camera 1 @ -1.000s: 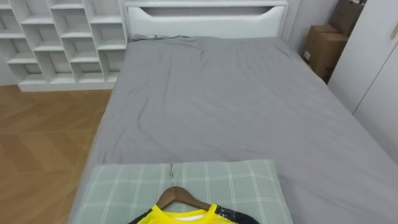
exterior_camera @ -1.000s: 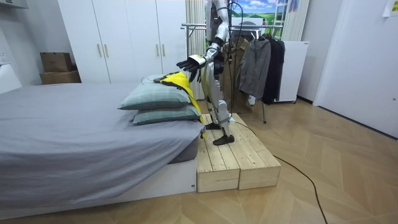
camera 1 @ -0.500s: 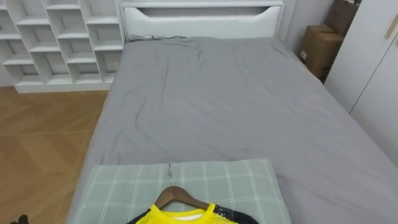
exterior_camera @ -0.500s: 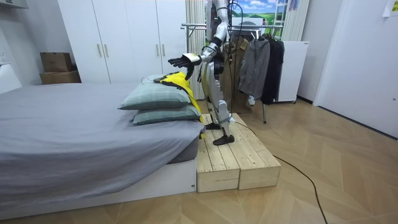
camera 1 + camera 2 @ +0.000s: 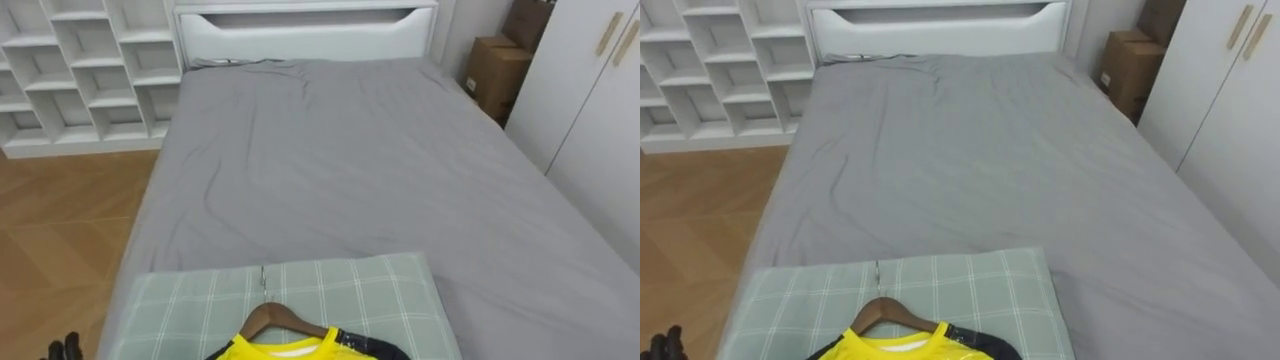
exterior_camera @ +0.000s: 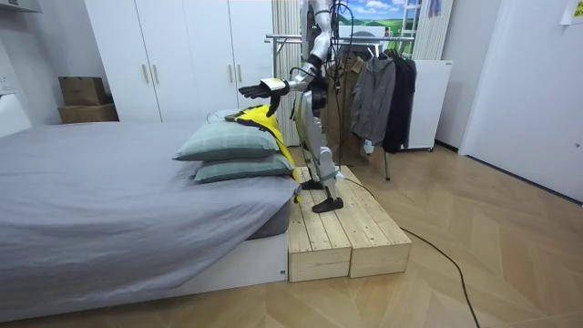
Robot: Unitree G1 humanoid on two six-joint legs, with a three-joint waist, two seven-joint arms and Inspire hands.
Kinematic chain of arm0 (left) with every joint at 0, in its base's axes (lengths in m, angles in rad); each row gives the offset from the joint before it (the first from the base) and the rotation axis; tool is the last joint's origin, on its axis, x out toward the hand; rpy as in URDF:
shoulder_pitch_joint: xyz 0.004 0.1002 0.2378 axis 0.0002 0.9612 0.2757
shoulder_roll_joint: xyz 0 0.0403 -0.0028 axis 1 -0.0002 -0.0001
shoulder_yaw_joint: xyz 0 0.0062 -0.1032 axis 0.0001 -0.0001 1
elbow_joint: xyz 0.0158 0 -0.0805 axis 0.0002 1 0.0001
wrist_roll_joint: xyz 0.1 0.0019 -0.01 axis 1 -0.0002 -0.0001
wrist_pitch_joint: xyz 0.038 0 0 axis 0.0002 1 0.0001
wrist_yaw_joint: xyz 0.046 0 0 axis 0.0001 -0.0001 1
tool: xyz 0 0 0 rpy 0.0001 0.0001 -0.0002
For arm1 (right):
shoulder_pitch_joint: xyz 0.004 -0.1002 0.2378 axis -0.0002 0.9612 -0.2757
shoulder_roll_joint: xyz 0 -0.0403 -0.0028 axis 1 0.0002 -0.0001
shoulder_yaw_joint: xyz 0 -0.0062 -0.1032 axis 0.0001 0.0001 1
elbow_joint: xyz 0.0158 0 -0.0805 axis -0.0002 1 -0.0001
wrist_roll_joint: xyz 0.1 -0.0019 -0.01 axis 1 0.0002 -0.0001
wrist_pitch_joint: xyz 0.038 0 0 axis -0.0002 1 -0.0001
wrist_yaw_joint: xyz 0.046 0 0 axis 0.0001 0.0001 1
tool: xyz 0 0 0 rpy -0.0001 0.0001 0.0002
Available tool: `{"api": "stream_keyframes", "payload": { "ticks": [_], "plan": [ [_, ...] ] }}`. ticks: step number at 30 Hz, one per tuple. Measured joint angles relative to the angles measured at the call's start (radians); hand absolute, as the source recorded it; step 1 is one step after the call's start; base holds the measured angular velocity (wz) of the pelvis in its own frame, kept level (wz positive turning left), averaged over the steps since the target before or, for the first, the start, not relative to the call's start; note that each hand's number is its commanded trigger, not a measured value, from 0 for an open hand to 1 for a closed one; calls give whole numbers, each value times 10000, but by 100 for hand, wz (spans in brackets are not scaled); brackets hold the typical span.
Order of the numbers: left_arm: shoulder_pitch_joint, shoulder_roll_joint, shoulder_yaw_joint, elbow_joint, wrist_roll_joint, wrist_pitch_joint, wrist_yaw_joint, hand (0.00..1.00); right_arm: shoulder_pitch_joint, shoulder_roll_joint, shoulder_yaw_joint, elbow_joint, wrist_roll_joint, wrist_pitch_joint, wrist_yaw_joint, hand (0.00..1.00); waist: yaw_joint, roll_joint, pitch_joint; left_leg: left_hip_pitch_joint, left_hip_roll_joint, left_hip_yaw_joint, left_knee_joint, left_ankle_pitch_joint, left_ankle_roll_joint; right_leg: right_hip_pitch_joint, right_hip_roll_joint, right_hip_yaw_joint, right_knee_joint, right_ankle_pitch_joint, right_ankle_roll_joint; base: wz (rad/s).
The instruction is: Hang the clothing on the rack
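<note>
The robot stands on a wooden platform point(image 6: 342, 228) at the pillow end of a grey bed point(image 5: 340, 160), facing the mattress. A clothes rack point(image 6: 364, 41) hung with dark garments is to its right, at about its 4 o'clock.

A yellow shirt point(image 5: 285, 350) on a wooden hanger point(image 5: 280, 318) lies on the top checked pillow point(image 5: 350, 290). In the eye views it sits at 6 o'clock in the frame, with the hanger's thin metal hook pointing to 12 o'clock.

Over the last second the left hand point(image 6: 262, 88) has travelled a little further forward. It is now stretched out above the pillows, palm down, fingers straight and slightly spread, holding nothing. Its dark fingertips have just come into the eye views at about 7 o'clock, well to the left of the hanger and clear of it. The whole eye view has also slid sideways, which is the head moving. The shirt and hanger have not moved.

This looks like the start of the reach, and nothing is grasped yet. The hand probably needs to swing toward 3 o'clock and come down on the hanger's neck. It can then close, lift, and carry the shirt round to the rack.
</note>
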Motion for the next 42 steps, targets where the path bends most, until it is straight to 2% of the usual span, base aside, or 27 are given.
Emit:
{"api": "stream_keyframes", "payload": {
  "ticks": [7,12,19,27,35,42],
  "plan": [
    [-2,0,-403,1,32,9,-51,0,16,-43,76,-134,-21,4,134,0,-31,11,22,100,0,104,0,0,1,32,23,162,-3,0,0,-7],
    [-9,0,-472,1,53,45,-253,0,19,-63,85,-205,-119,9,237,0,-64,-9,77,115,0,173,-4,0,1,20,28,230,-19,-1,0,-4],
    [-43,1,-642,-1,131,187,-393,0,-32,-98,77,-215,-371,9,333,0,-140,3,74,115,-3,169,-6,0,1,20,29,247,-32,-1,1,0],
    [-207,9,-867,0,350,224,-720,0,-181,-110,73,-135,-553,10,440,0,-413,4,55,144,-14,169,-5,1,2,6,39,371,-39,0,1,-3],
    [-499,17,-953,-1,958,241,-919,0,-187,-107,72,-102,-553,22,443,0,-437,-48,53,141,-16,169,-5,2,2,-5,43,365,-49,0,1,0],
    [-596,97,-1053,-13,1036,514,-1423,0,-172,-86,-13,-52,-556,49,407,0,-600,-64,43,135,-9,189,-3,2,3,-5,52,356,-57,0,1,0]
  ]
}}
